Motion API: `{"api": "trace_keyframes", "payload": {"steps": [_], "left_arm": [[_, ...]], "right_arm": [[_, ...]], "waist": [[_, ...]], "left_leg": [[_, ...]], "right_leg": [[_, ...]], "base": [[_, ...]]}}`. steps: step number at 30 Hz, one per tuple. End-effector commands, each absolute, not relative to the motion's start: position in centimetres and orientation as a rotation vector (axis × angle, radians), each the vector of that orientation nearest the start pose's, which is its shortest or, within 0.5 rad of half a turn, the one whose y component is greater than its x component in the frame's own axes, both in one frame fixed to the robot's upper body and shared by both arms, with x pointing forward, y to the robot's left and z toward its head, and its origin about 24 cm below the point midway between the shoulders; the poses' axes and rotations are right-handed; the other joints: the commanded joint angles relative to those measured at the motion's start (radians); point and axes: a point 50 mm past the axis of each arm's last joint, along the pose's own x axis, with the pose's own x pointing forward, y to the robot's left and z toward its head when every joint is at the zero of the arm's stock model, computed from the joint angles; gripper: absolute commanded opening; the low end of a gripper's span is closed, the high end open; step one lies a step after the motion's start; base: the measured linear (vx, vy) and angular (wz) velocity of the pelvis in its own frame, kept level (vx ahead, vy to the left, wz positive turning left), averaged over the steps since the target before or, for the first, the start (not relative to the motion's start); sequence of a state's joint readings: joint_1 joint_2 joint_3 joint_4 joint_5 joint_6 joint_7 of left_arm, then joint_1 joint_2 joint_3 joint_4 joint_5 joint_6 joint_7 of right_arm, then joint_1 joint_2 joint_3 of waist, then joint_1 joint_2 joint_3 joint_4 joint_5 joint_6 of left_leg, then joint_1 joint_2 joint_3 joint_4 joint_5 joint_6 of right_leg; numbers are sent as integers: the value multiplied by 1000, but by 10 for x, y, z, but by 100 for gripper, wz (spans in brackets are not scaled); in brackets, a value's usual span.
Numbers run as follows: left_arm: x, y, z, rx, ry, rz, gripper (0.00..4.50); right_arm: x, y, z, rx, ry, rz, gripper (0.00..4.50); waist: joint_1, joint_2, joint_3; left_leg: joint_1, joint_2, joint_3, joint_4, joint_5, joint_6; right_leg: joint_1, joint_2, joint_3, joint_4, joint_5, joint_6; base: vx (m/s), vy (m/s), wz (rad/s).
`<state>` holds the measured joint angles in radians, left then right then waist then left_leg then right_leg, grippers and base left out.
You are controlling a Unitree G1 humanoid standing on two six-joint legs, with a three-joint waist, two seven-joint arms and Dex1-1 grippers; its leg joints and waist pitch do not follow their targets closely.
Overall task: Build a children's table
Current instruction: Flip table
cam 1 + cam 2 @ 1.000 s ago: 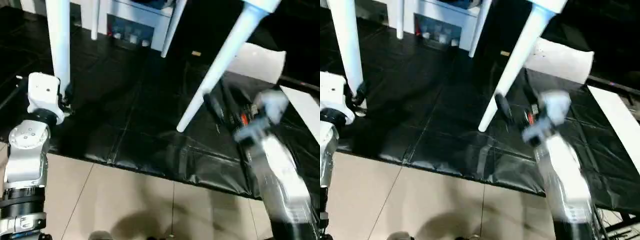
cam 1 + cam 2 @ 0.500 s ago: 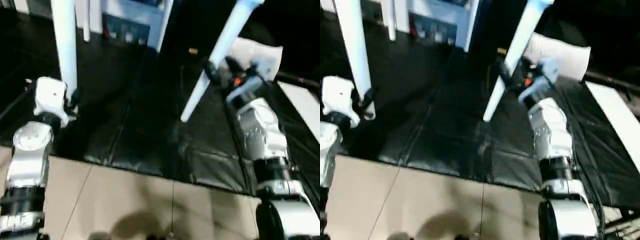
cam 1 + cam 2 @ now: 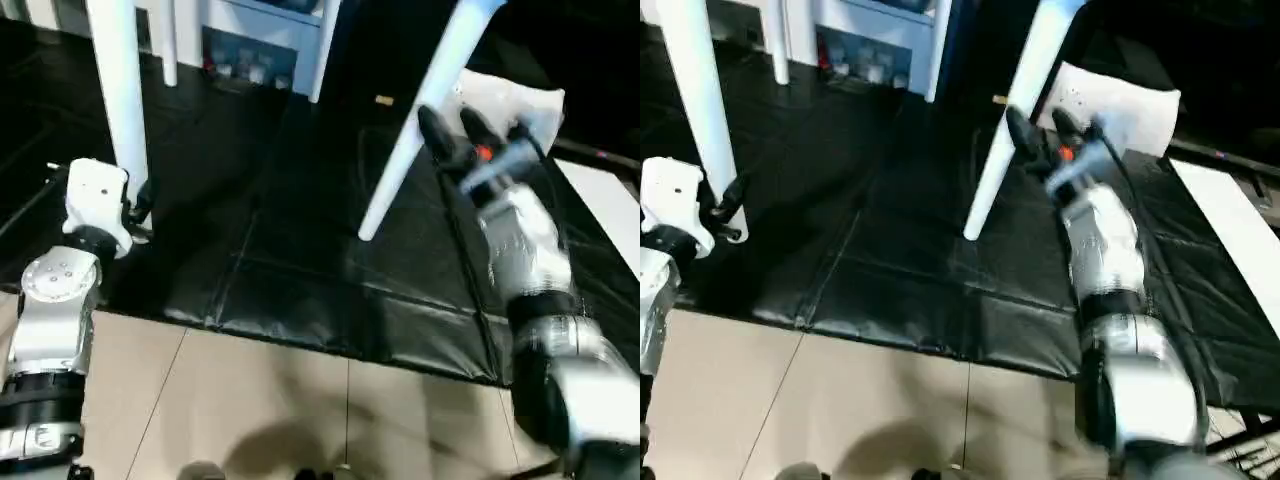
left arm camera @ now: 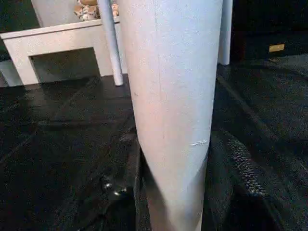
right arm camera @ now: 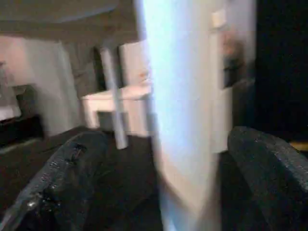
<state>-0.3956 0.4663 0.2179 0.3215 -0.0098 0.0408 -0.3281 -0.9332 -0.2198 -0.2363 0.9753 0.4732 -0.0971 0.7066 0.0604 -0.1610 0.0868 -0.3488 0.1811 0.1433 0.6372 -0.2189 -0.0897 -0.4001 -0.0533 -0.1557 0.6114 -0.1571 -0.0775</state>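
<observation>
Over the black floor mat (image 3: 300, 300), head views: table standing on its legs, its top above the frame; near left leg (image 3: 118, 100) upright, near right leg (image 3: 415, 130) slanting only through the camera's angle, its tip on the mat.
Head views, left side: left gripper (image 3: 138, 205) at the foot of the near left leg, black fingers either side of it.
Head views, right side: right gripper (image 3: 450, 135) raised beside the near right leg, fingers spread wide, one close to the leg, nothing held.
Head views, background: white cabinet (image 3: 265, 45) and two far legs (image 3: 168, 45) behind; white pillow-like slab (image 3: 510, 100) past the right gripper.
Left wrist view: leg (image 4: 171, 110) sits between the two fingers (image 4: 240, 168), which pinch it low down near the mat.
Right wrist view: near right leg (image 5: 178, 120) stands between the spread fingers (image 5: 269, 163), not yet clamped.
Step in hand, as I judge it: grip the near right leg, to shift the standing table with both hands.
Doing it well: centre the leg between both pads before closing, grip square to the shaft, keep the left hold steady so the table does not skate, then move both hands together.
</observation>
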Motion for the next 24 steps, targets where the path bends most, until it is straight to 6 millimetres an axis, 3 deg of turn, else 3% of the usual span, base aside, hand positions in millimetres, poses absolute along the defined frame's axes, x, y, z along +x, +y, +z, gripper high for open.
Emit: {"api": "trace_keyframes", "payload": {"steps": [1,3,5,9,10,11,12,13,14,15,16,17,18,19,20,22,23,24], "left_arm": [[324,258,128,456,-69,-138,150],[324,258,127,462,-62,-146,150],[324,257,125,464,-54,-154,150],[325,258,123,460,-48,-154,150],[325,258,123,460,-45,-152,150],[326,259,122,461,-39,-146,150],[327,260,121,463,-35,-143,150],[328,261,121,464,-30,-139,150],[329,262,121,465,-26,-136,150],[329,262,121,465,-26,-136,150],[329,262,121,465,-26,-136,150],[331,263,121,472,-21,-133,150],[333,263,121,481,-12,-127,150],[336,264,121,488,-5,-121,150],[336,264,121,488,-5,-121,150],[338,264,121,492,0,-116,150],[340,265,121,491,5,-110,150],[340,265,121,490,8,-106,150]], "right_arm": [[396,-162,145,358,-175,602,450],[397,-154,145,352,-154,668,450],[394,-145,145,348,-146,788,450],[388,-141,146,361,-163,899,450],[383,-141,145,354,-176,955,450],[374,-142,145,341,-191,1023,450],[368,-142,144,331,-198,1071,450],[357,-143,145,329,-210,1116,450],[349,-142,146,330,-217,1147,450],[349,-142,146,330,-217,1147,450],[349,-142,146,330,-217,1147,450],[338,-142,146,331,-224,1179,450],[323,-139,147,335,-226,1214,450],[310,-135,146,332,-225,1238,450],[310,-135,146,332,-225,1238,450],[300,-131,144,324,-220,1250,450],[297,-130,142,316,-216,1238,450],[297,-130,140,314,-215,1223,450]], "waist": [[2,71,-88],[3,76,-89],[4,70,-90],[6,72,-90],[4,62,-89],[9,63,-88],[17,66,-91],[16,64,-87],[23,65,-93],[26,64,-91],[25,61,-92],[29,65,-88],[35,67,-92],[42,82,-87],[43,74,-91],[43,73,-91],[46,81,-89],[46,79,-88]], "left_leg": [[5,77,-23,-85,-194,-13],[3,80,-24,-87,-181,-15],[0,78,-23,-86,-170,-9],[2,80,-22,-85,-143,6],[1,80,-21,-86,-142,10],[0,75,-20,-86,-127,21],[6,80,-21,-85,-104,31],[4,80,-24,-89,-89,36],[12,84,-23,-87,-86,35],[11,82,-22,-89,-91,39],[7,81,-23,-90,-109,29],[7,74,-19,-90,-117,24],[12,76,-18,-86,-117,20],[14,76,-21,-91,-117,22],[13,78,-21,-90,-112,24],[15,77,-23,-93,-147,17],[13,75,-21,-93,-153,13],[12,74,-21,-93,-156,10]], "right_leg": [[62,-127,89,-71,-273,-143],[63,-125,89,-64,-230,-156],[67,-125,89,-61,-210,-162],[67,-127,90,-59,-190,-168],[67,-125,90,-61,-197,-165],[73,-124,91,-66,-198,-147],[71,-125,92,-63,-180,-130],[73,-120,92,-67,-175,-113],[69,-122,90,-63,-172,-110],[67,-122,90,-68,-191,-100],[69,-124,88,-67,-233,-101],[69,-124,89,-81,-282,-84],[67,-128,90,-79,-281,-82],[66,-122,89,-87,-283,-54],[67,-122,87,-85,-268,-43],[64,-125,82,-89,-318,-31],[63,-125,82,-97,-340,-29],[62,-125,82,-98,-351,-22]], "base": [[0,0,0],[0,0,0],[0,0,0],[0,0,0],[0,0,0],[0,0,0],[0,0,0],[0,0,0],[0,0,0],[0,0,0],[0,0,0],[0,0,0],[0,0,0],[0,0,0],[0,0,0],[0,0,0],[0,0,0],[0,0,0]]}}
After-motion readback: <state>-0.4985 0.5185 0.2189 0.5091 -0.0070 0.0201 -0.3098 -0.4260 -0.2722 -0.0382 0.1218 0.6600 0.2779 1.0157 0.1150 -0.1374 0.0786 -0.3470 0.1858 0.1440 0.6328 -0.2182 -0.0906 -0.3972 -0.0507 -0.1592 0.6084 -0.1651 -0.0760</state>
